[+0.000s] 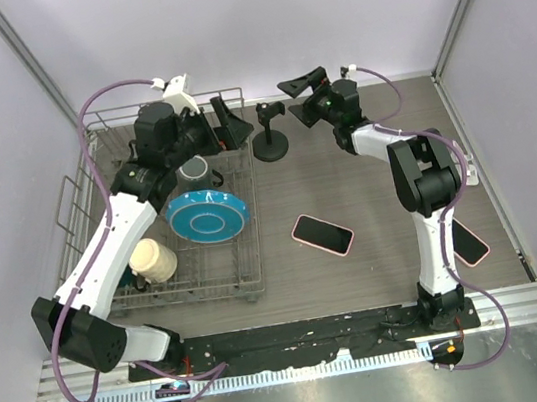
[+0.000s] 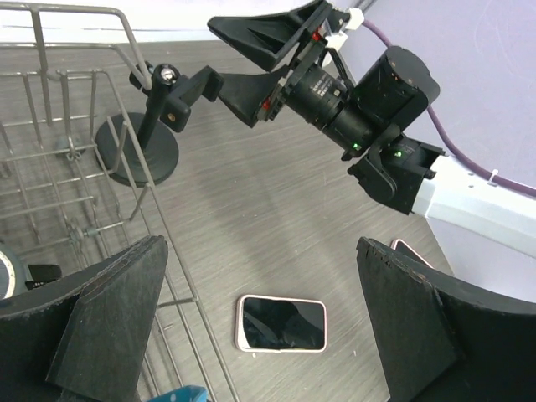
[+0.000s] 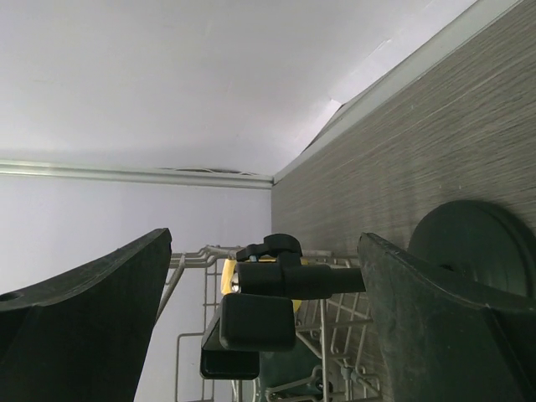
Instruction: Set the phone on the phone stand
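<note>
The phone (image 1: 322,234), dark-screened in a pink case, lies flat on the table; the left wrist view shows it (image 2: 281,323) below my open left gripper (image 2: 260,249). The phone stand (image 1: 270,138), black with a disc base, stands at the back beside the rack. My left gripper (image 1: 227,124) hovers over the rack's far right corner, holding nothing. My right gripper (image 1: 292,101) is open just right of the stand's top. In the right wrist view the stand's holder (image 3: 276,293) shows between its fingers (image 3: 84,318), untouched, with the disc base (image 3: 477,243) behind.
A wire dish rack (image 1: 85,188) fills the left side, holding a blue plate (image 1: 207,215), a cream mug (image 1: 153,262) and a dark mug (image 1: 198,169). A second phone (image 1: 469,242) lies at the right, partly under the right arm. Walls close in on three sides.
</note>
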